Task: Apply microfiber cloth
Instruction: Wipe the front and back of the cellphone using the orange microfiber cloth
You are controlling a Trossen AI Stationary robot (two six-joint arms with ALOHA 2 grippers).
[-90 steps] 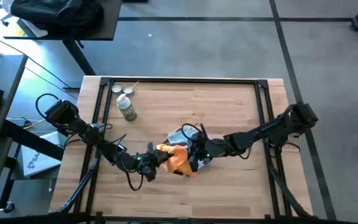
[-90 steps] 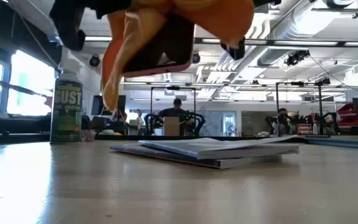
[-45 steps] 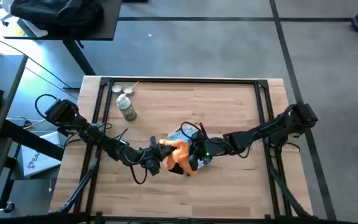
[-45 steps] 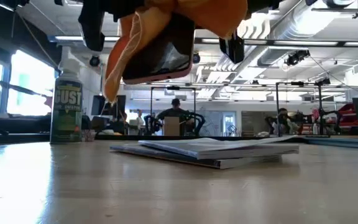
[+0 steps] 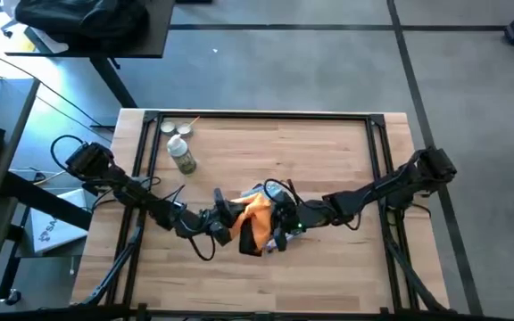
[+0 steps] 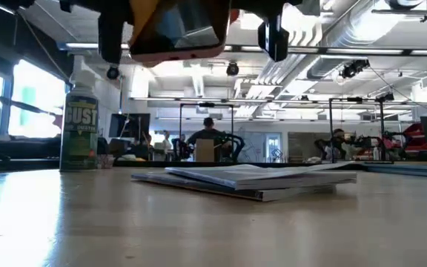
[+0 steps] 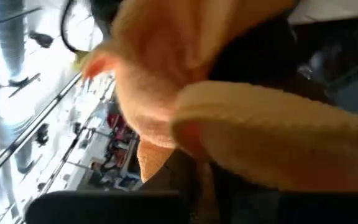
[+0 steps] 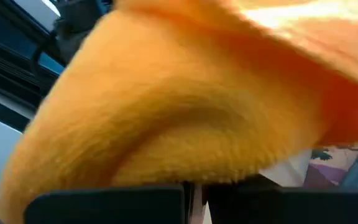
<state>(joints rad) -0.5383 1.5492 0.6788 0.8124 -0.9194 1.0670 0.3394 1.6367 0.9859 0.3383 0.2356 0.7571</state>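
Microfiber cloth (image 5: 257, 214) at lower centre of high view, bunched between left gripper (image 5: 227, 217) and right gripper (image 5: 283, 223); jaw states indeterminable. Low view shows dark phone (image 6: 176, 30) held above table (image 6: 199, 222).

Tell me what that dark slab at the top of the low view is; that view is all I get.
Observer: A phone, up off the table; from above, the microfiber cloth drapes over it.
Operator: Who holds them?
Observer: The high view shows both arms meeting there, left gripper and right gripper flanking the cloth.
Operator: And the wrist cameras?
Observer: Orange cloth fills the right wrist view.
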